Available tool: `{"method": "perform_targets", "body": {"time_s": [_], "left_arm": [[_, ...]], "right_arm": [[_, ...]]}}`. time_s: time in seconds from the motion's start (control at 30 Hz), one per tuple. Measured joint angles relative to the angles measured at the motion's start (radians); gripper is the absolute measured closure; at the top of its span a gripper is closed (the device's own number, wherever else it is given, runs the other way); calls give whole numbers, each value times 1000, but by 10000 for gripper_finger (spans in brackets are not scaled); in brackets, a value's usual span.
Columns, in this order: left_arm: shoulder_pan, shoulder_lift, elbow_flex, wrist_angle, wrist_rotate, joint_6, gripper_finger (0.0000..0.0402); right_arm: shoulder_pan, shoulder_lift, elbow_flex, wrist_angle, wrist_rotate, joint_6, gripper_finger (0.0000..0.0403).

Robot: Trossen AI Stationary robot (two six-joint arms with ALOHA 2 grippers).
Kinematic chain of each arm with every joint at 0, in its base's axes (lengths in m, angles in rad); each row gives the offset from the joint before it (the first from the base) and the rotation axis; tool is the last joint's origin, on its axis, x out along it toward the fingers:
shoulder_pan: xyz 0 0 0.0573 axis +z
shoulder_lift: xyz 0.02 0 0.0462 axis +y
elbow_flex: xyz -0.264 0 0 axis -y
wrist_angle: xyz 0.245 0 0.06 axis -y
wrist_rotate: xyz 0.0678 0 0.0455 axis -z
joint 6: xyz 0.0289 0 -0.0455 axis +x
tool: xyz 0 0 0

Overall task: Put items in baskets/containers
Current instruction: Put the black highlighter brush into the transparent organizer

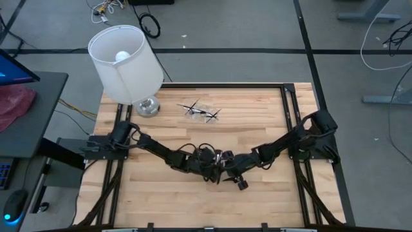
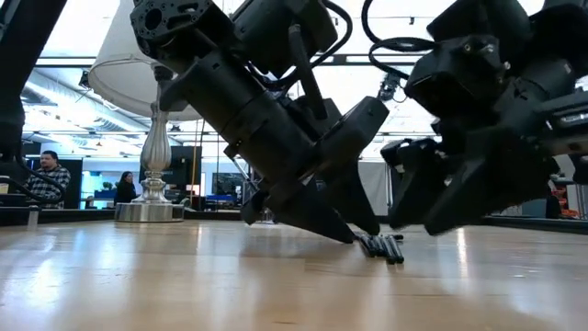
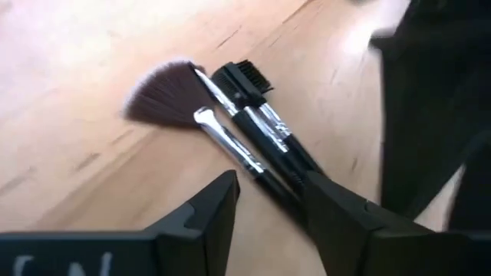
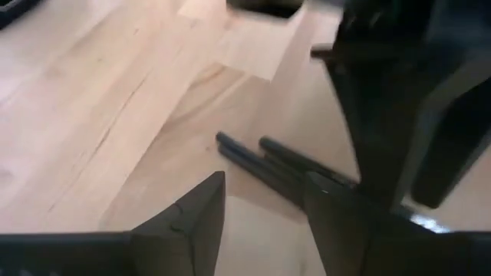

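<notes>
Three or so makeup brushes [image 3: 238,130] lie side by side on the wood at mid-table: a fan brush, a comb-tipped one and a thin silver-ferruled one. Their dark handle ends [image 4: 261,157] [image 2: 386,246] rest flat on the table. My left gripper [image 3: 268,207] is open, low over the handles, which run between its fingers. My right gripper [image 4: 261,207] is open too and faces the handle ends from the other side. The clear container [image 1: 203,111] sits toward the far edge, with a few brushes lying across it. My left gripper has the handles running under one finger [image 3: 337,222], slanting from the table's far right toward the near left; I cannot tell whether that finger touches them. My right gripper has one finger [image 4: 345,222] over the handle ends [image 4: 307,172]; whether it touches them I cannot tell.
A white-shaded lamp [image 1: 125,64] stands on a silver base [image 2: 150,211] at the far left corner, close to the container. Both arms crowd the middle of the table [image 1: 161,193]. Bare wood lies toward the near edge. People sit in the room behind.
</notes>
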Motion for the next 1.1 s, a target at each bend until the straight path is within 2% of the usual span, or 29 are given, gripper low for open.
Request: {"method": "perform_targets", "body": {"time_s": [0.2, 0.33, 0.43, 0.53, 0.7, 0.9, 1.0, 1.1], "left_arm": [[-1, 1, -1, -31, -6, 73, 285], [1, 1, -2, -53, 13, 145, 311], [3, -3, -2, -83, 49, 197, 321], [4, -13, 0, -115, 99, 244, 320], [2, -19, 0, -136, 106, 267, 295], [-7, -18, -1, -159, 10, 245, 263], [-8, -11, -1, -163, -10, 237, 269], [-17, 4, -1, -164, -40, 203, 305]], "right_arm": [[8, -133, 1, -112, 8, -11, 222], [7, -244, 0, -231, 89, -14, 222], [7, -303, -12, -252, 136, -9, 222], [7, -343, -28, -254, 140, -7, 222], [7, -358, -36, -256, 142, -7, 222], [4, -355, -36, -254, 146, -29, 222], [-1, -355, -36, -255, 146, -36, 222], [-11, -355, -36, -252, 147, -30, 222]]}}
